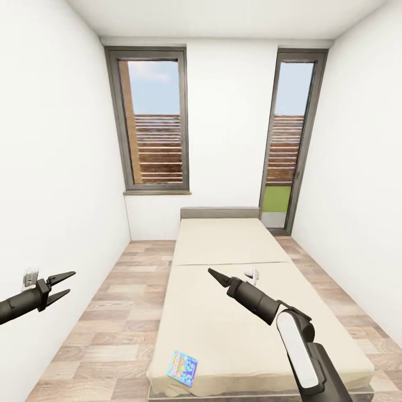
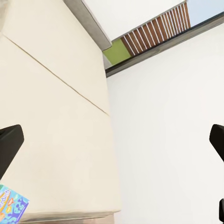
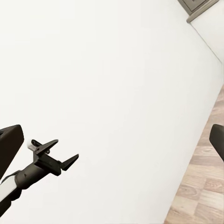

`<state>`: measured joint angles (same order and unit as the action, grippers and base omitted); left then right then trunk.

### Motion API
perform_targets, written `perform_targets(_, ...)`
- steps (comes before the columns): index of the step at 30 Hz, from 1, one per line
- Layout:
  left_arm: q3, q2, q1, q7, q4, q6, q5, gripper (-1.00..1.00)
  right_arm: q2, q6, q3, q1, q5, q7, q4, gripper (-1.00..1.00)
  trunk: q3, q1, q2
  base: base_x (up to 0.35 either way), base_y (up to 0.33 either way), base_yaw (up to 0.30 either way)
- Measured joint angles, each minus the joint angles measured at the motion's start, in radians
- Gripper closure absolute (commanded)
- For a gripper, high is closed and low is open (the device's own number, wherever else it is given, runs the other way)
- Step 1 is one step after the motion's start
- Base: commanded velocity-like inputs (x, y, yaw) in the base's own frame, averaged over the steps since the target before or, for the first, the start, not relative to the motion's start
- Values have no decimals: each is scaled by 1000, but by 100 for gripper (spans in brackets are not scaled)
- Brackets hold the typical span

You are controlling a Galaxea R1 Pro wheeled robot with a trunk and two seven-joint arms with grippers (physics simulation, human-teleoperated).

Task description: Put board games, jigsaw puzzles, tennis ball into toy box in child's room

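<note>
I judge the task barely begun: both my left tool (image 1: 62,283) and right tool (image 1: 215,273) are open and empty, and a small blue-teal cardboard board game (image 1: 183,368) lies at the foot corner of the beige-mattressed bed (image 1: 223,245).

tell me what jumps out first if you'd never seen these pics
The large low bed with plain beige mattress fills the middle of the room, running toward two tall dark-framed windows. A small blue-teal board game box lies near the mattress's front edge. The left tool hangs open over the wood-plank floor.
</note>
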<state>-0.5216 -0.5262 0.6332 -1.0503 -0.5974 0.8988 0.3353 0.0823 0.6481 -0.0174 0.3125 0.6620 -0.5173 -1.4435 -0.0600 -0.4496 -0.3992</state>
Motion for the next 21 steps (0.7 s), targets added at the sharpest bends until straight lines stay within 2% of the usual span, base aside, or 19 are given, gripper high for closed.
perform_targets(21, 0, 0, 0, 0, 0, -1, 0, -100, 0, 6, 2, 0, 0, 14, 2, -100, 0, 0, 0, -28, 7, 0)
